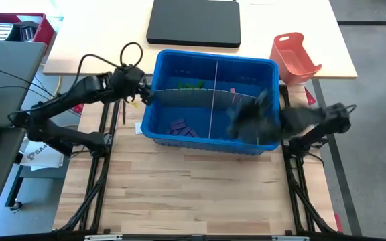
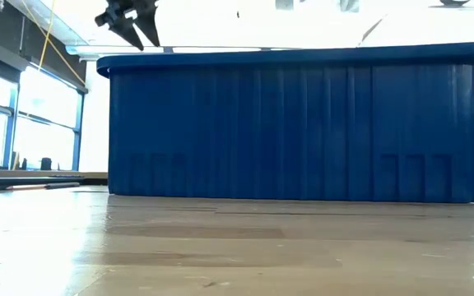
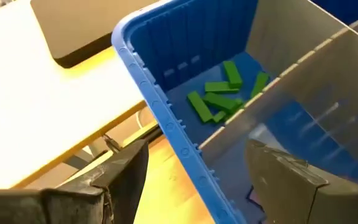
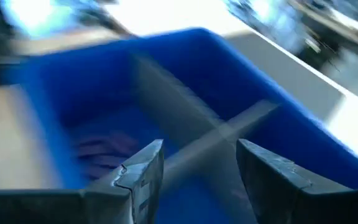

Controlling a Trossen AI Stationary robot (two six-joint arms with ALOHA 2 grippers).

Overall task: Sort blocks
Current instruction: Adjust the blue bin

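Left gripper (image 3: 194,180) spread wide, empty, straddling the blue bin's (image 1: 154,77) rim; green blocks (image 3: 219,98) lie just ahead. Right gripper (image 4: 201,165) parted, empty, above the grey dividers (image 4: 185,109).

Blue bin (image 1: 210,67); green blocks (image 3: 219,96), purple blocks (image 1: 183,128); grey dividers (image 1: 214,94); orange-red tray (image 1: 295,57).

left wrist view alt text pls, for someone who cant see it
Green blocks lie heaped in one corner compartment of a blue bin, walled off by grey divider sheets. The left gripper is open, its dark fingers straddling the bin's rim, beside a pale tabletop.
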